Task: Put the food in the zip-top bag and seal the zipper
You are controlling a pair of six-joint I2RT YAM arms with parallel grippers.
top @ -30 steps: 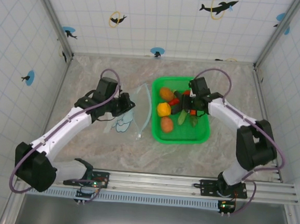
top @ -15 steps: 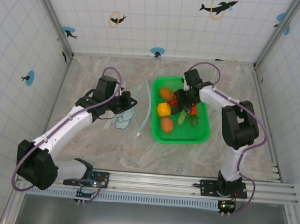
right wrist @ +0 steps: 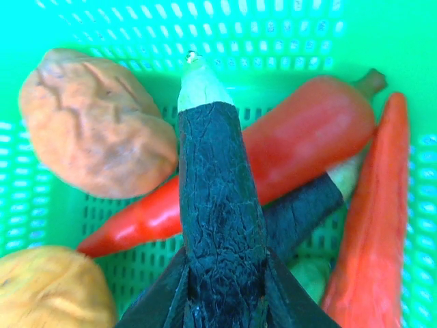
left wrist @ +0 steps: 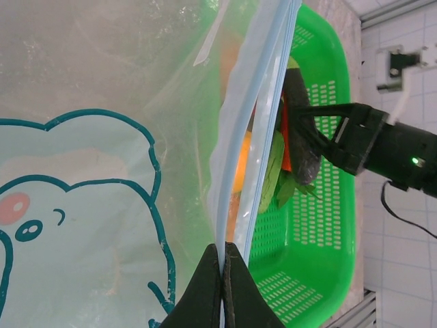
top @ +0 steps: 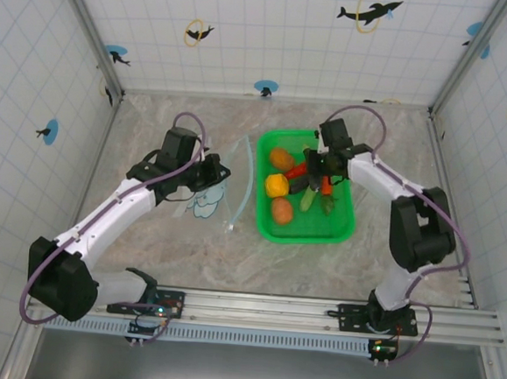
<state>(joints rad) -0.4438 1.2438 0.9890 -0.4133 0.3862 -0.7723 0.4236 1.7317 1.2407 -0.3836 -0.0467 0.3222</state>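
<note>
Right gripper (right wrist: 223,263) is clamped on both flanks of the dark piece (right wrist: 218,205), an eggplant shape with matte black crinkled skin and a pale green tip pointing away from the wrist. The grip sits around mid-body, so the nose and the thick end stick out on either side. It looks like a light hollow or foam toy, so weight is no issue. The skin looks grippy, but a tapered body can squirt out of 2 flat pads if squeezed hard. This mid-body hold is safer.

The rest of the food (top: 277,185) is in the green basket (top: 311,236), which is hard perforated plastic:
- red pepper (right wrist: 307,130), glossy and slick-looking, below the dark piece
- wrinkled orange piece (right wrist: 92,130)
- yellow rounded piece (right wrist: 48,290)
- slim carrot (right wrist: 372,219)

Round ones need a wide pinch across the middle. Long ones are best taken across the short axis.

Left gripper (left wrist: 222,249) is pinched closed on the edge of the zip-top bag (left wrist: 89,137), right at the zipper (left wrist: 256,116). The bag is just left of the basket, over the table (top: 317,273). The film is thin, clear and floppy, and only the light blue zipper strip holds any shape. The mouth looks narrow in the left wrist view, so my guess at the main risk is the nose snagging the lip. Hold the bag by the strip, not the film.
</note>
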